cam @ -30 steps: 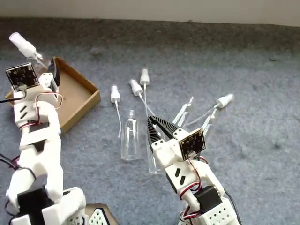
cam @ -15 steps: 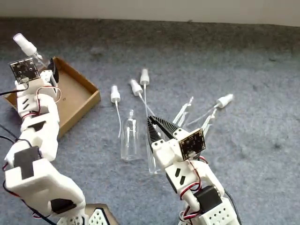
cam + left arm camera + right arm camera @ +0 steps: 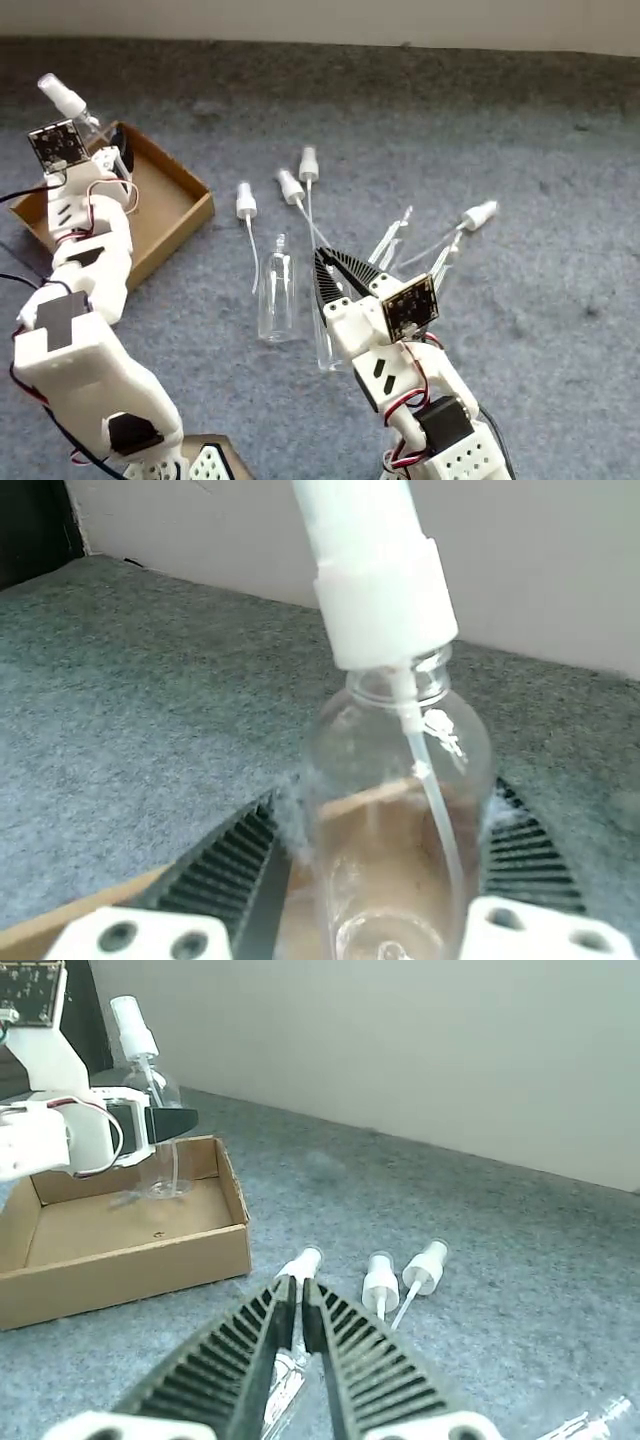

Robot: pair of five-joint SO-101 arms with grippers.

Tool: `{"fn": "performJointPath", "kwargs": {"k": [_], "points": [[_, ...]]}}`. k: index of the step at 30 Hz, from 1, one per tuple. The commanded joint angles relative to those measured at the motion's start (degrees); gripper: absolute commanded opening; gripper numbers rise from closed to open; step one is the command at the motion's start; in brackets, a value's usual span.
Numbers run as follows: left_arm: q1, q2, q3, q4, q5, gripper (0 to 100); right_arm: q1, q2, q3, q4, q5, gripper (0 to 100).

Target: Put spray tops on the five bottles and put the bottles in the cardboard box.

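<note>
Clear plastic, capped with a white spray top, is what I have in hand: the bottle (image 3: 400, 780) is pinched at its body between the left fingers (image 3: 215, 870), tilted with its top pointing away from the arm. I see it held above the cardboard box (image 3: 185, 225), which sits by the far left corner of the grey carpeted surface (image 3: 520, 150); its base hangs over the box floor, and I cannot tell whether it touches. Toward the middle, another bottle (image 3: 275, 295) lies on its side with no top, and three loose spray tops (image 3: 290, 185) lie just beyond it. The right fingers (image 3: 240, 1345) are pressed together, holding nothing, poised over the middle beside that lying bottle. Further right, a fourth spray top (image 3: 480, 214) lies near more clear bottles (image 3: 395, 240).
</note>
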Motion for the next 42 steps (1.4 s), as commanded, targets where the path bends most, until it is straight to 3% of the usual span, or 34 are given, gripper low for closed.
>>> {"fn": "performJointPath", "kwargs": {"k": [1,22,27,42], "points": [[1.89,-0.48,-3.12,-1.41,-0.09,20,0.84,0.04,7.16,0.13,0.0,0.5],[2.51,-0.31,-4.97,-0.97,-0.26,20,0.84,0.04,7.16,0.13,0.0,0.5],[3.12,4.26,-8.48,-1.23,-4.4,20,0.84,0.04,7.16,0.13,0.0,0.5],[1.98,8.57,-8.48,-0.97,-4.57,21,0.84,0.04,7.08,0.13,0.0,0.5]]}}
